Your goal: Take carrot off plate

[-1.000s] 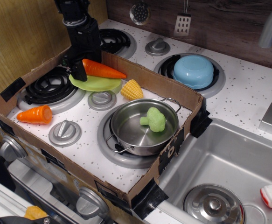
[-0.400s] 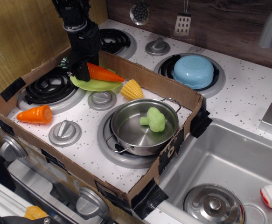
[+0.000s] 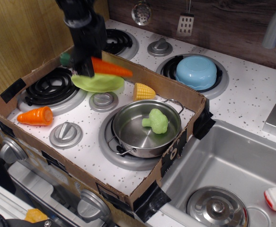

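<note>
The table [image 3: 251,94] is a white speckled toy stove top with burners, and a sink [image 3: 232,175] is set into its right front part. A low cardboard frame [image 3: 147,187] encloses the left front part of the table. Inside it, near the front right corner of the frame, stands a steel pan [image 3: 145,130] with a green broccoli [image 3: 155,120] in it. A light blue bowl [image 3: 196,72] lies upside down on the back right burner, outside the frame. The plate [image 3: 100,83] is thin, round and yellow-green; it is at the back left of the frame and looks tilted and blurred. The carrot [image 3: 110,68] is long, orange and tapered, with a dark green stem end [image 3: 65,58]. It is just above the plate, point toward the right. The black hand [image 3: 83,64] is closed on the thick end of the carrot. A yellow corn piece [image 3: 144,91] lies just beside the plate, on its right. A stubby carrot piece [image 3: 35,116] lies near the left edge.
</note>
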